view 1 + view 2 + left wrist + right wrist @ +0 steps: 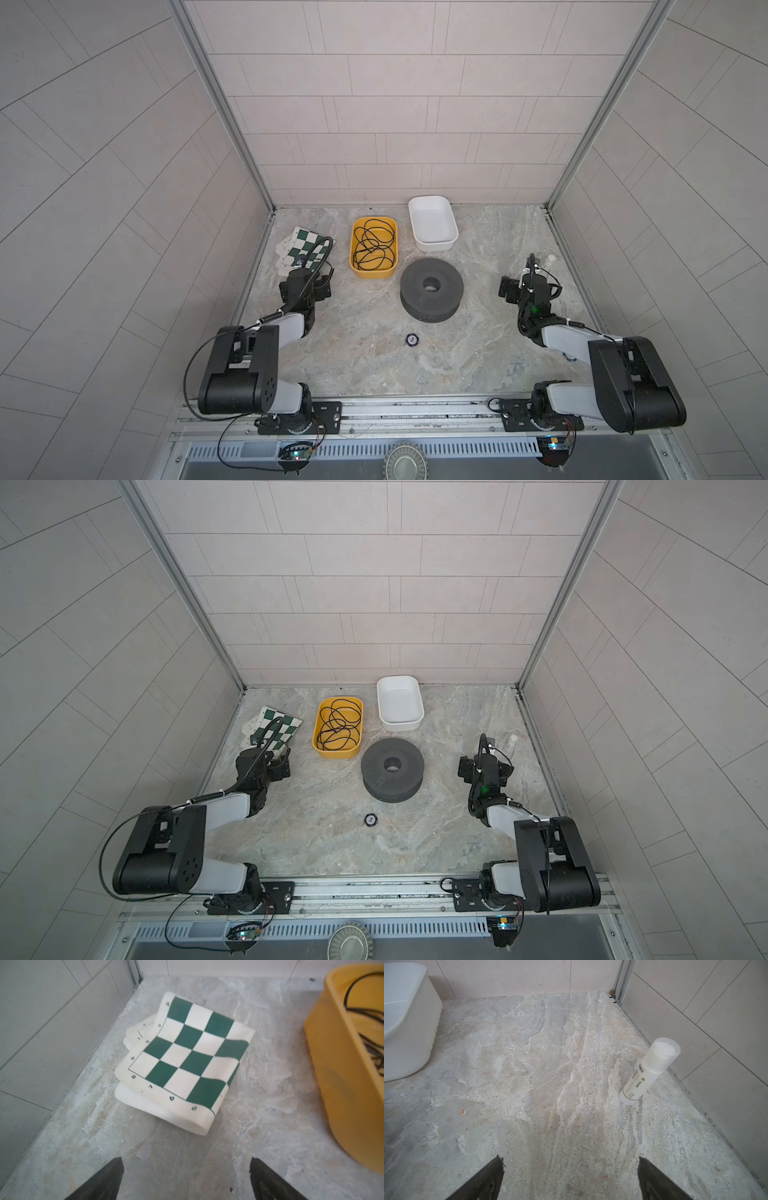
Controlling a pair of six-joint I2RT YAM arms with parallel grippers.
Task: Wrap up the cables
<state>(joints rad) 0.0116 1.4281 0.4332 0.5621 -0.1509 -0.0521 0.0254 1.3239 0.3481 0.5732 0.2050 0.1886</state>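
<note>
Black cables are in view; no red wire shows in any view. A dark grey perforated spool [432,295] [392,775] stands in the middle of the marble table. My left gripper [186,1159] [305,282] is open and empty, hovering just short of a folded green-and-white chess mat [187,1059]. My right gripper [571,1158] [532,279] is open and empty over bare table to the right of the spool.
A yellow bin [353,249] behind and left of the spool holds a thin black cord [374,245]. A white bin [432,245] stands at the back. A white glue bottle [648,1070] stands by the right wall. A small round disc [411,339] lies in front of the spool.
</note>
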